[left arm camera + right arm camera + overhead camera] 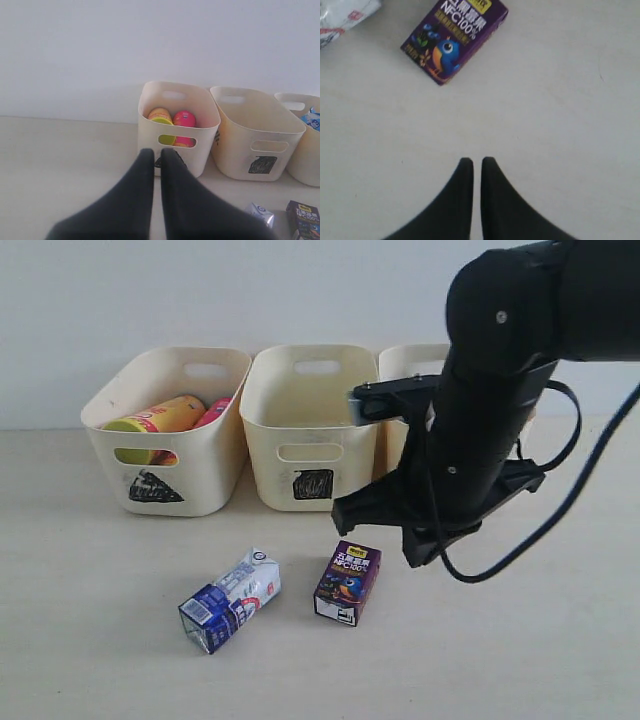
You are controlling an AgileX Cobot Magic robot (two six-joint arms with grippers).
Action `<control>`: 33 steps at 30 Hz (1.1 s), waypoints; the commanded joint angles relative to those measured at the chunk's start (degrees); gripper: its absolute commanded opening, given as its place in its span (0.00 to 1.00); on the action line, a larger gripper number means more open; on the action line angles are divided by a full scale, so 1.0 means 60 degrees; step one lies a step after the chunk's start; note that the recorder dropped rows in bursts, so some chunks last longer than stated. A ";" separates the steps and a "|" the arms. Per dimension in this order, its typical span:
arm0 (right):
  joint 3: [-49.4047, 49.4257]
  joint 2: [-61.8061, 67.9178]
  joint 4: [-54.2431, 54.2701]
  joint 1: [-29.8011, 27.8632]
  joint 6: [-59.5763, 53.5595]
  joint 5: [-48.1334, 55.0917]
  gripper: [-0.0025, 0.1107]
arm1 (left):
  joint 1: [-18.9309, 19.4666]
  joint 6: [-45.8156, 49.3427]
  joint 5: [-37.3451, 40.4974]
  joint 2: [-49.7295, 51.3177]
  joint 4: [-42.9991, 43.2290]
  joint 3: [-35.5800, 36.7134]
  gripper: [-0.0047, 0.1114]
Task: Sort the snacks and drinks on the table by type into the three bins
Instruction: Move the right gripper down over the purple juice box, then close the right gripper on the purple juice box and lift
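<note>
Two drinks lie on the table (100,640): a blue and white carton (230,600) on its side and a dark purple carton (347,583) to its right. The triangle-marked bin (200,455) holds a yellow-orange chip tube (160,416) and a pink tube (213,410). The square-marked bin (270,430) stands beside it, and the third bin (410,362) is mostly hidden behind my right arm. A blue bag (312,120) shows in that third bin. My right gripper (473,162) is shut and empty above bare table near the purple carton (455,40). My left gripper (154,152) is shut and empty, facing the triangle bin (200,150).
The black right arm (480,430) and its cable hang over the right half of the table in front of the third bin. A pale wall stands behind the bins. Bare table lies left of and in front of the cartons.
</note>
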 commanded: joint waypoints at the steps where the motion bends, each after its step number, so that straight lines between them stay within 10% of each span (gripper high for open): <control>1: -0.0488 0.0675 -0.0514 0.0049 0.0977 -0.0438 0.03 | -0.0155 0.0034 0.0027 -0.0047 -0.0088 0.0049 0.08; 10: -0.0952 0.1810 -0.0641 0.0004 0.2112 -0.0992 0.06 | -0.0166 0.0034 0.0104 -0.0047 -0.0088 0.0049 0.08; 18: -0.0952 0.2525 -0.0661 0.0004 0.3550 -0.2018 0.74 | -0.0166 0.0034 0.0104 -0.0047 -0.0088 0.0049 0.08; 33: -0.1727 0.3735 -0.0830 0.0004 0.4297 -0.2300 0.68 | -0.0166 0.0034 0.0208 -0.0047 -0.0088 0.0049 0.08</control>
